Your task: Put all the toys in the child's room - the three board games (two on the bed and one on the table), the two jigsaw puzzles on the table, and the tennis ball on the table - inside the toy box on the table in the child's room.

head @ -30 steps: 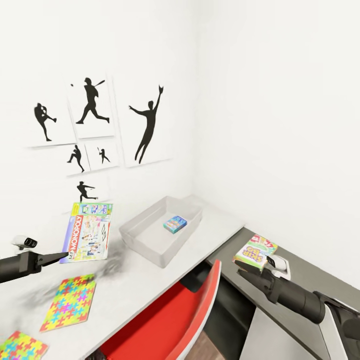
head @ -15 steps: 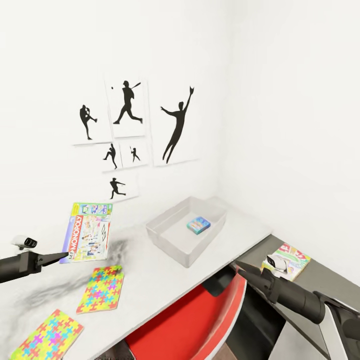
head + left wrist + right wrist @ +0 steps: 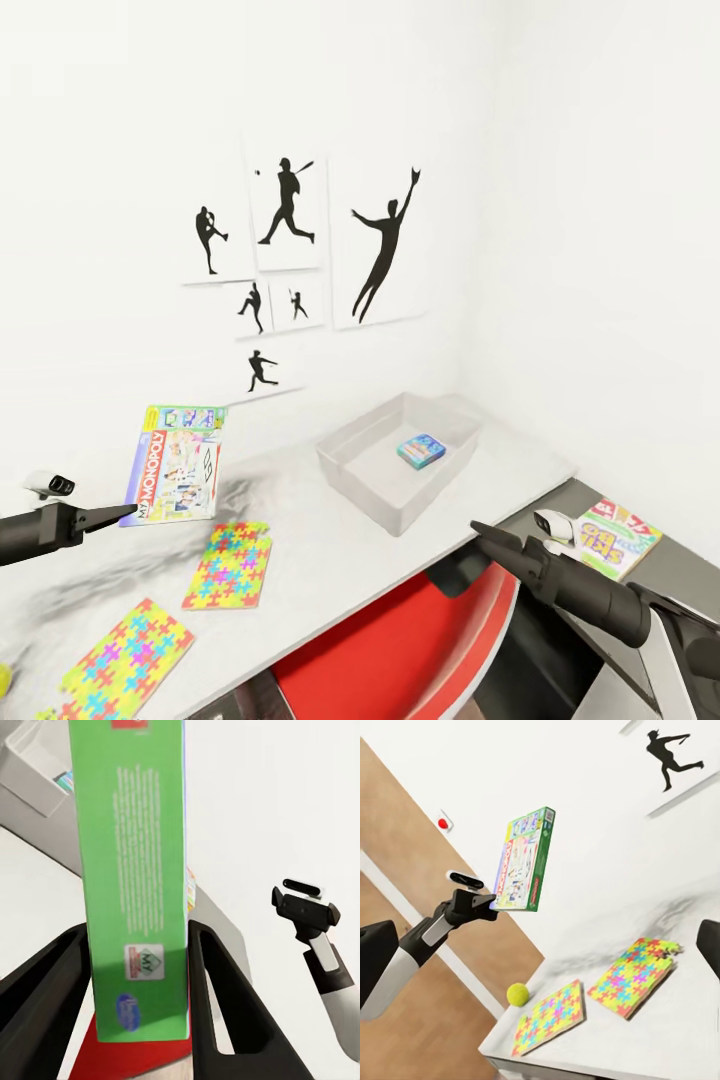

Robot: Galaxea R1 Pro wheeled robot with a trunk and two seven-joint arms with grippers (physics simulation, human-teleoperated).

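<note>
Currently, in the head view, we see the left gripper (image 3: 128, 513) at the lower left of the frame clamped on the bottom corner of the Monopoly box (image 3: 174, 464), which stands upright above the table (image 3: 300, 560). The toy box (image 3: 385, 505) lies to the right of it, near frame centre, so we judge the right arm nearer. The right gripper (image 3: 484, 531) hangs at lower right; it is open and empty.

Left wrist view: both fingers (image 3: 214, 1001) press the box's green edge, long axis running away from the pincer.

Right wrist view: the held box sits upper centre, with two jigsaw puzzles (image 3: 636, 976) and the tennis ball (image 3: 517, 994) on the table below.
</note>
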